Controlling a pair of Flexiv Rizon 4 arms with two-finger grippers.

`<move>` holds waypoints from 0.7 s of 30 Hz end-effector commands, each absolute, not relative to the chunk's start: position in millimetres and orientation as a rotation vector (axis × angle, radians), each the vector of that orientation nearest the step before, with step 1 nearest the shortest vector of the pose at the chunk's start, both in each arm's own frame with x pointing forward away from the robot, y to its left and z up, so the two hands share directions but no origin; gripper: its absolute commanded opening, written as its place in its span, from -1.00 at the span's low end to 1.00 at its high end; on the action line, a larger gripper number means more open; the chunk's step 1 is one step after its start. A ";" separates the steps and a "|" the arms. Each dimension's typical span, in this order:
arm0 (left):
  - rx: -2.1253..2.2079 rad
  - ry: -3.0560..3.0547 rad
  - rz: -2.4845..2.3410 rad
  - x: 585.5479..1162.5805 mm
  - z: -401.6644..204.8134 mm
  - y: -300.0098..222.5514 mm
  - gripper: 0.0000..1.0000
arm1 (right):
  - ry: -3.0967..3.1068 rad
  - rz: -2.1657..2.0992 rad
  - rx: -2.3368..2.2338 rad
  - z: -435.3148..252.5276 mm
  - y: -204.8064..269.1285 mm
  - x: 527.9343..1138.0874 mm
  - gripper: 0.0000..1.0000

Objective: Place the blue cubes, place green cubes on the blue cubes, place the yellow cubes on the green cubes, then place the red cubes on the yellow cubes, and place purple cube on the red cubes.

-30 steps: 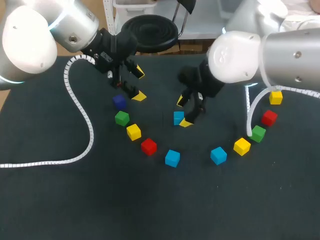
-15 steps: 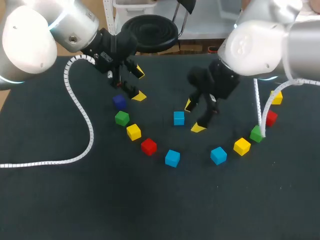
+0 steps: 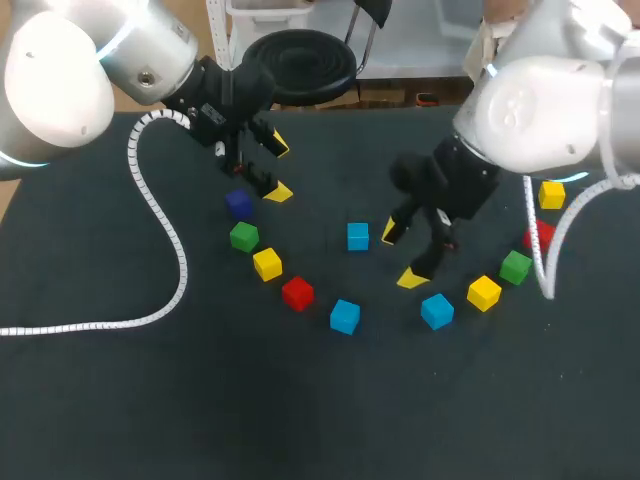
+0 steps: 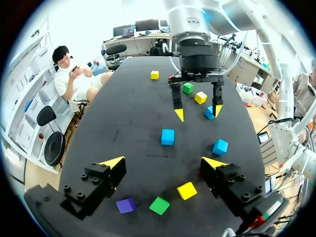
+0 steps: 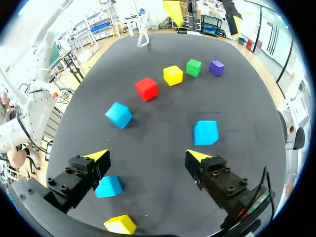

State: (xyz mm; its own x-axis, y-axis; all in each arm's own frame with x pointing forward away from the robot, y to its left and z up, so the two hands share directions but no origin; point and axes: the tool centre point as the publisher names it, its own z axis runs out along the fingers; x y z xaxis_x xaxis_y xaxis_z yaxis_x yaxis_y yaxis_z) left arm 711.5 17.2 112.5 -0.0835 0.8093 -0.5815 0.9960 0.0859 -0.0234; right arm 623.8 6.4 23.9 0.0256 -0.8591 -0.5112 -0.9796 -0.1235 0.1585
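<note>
Right gripper [image 3: 400,255] is wide apart and empty, hanging between the middle blue cube [image 3: 358,236] and the near blue cube [image 3: 437,311]. Left gripper [image 3: 277,168] is wide and empty, over the purple cube [image 3: 238,204]. Likely step: fetch the near blue cube. It sits beside one finger, not between them, so shift over it, square to its faces, drop straight. Mind the yellow cube [image 3: 484,293] just beside it.

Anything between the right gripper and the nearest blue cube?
Nothing visible. The right gripper is open with only bare table between it and the blue cube; the yellow cube lies beyond it.
</note>
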 end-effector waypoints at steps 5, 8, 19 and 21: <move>1.779 1.953 -0.595 713.1 112.8 16.7 1.00 | 1.884 0.685 -2.059 33.6 -16.9 592.6 1.00; 1.779 1.953 -0.595 713.1 112.8 16.7 1.00 | 1.847 0.702 -2.083 35.1 -21.6 586.7 1.00; 1.779 1.953 -0.595 713.1 112.8 16.7 1.00 | 1.727 0.735 -2.143 35.9 -47.4 564.3 1.00; 1.779 1.953 -0.595 713.1 112.8 16.7 1.00 | 1.729 0.731 -2.150 35.3 -48.3 562.4 1.00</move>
State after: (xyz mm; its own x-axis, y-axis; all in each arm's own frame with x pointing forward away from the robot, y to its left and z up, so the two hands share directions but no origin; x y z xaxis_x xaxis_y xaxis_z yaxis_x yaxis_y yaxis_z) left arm 711.6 17.2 112.5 -0.0836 0.8093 -0.5815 0.9960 0.0860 -0.0235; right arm 569.8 -44.5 33.8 0.1508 -0.8211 -0.5505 -0.9628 -0.2484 0.1066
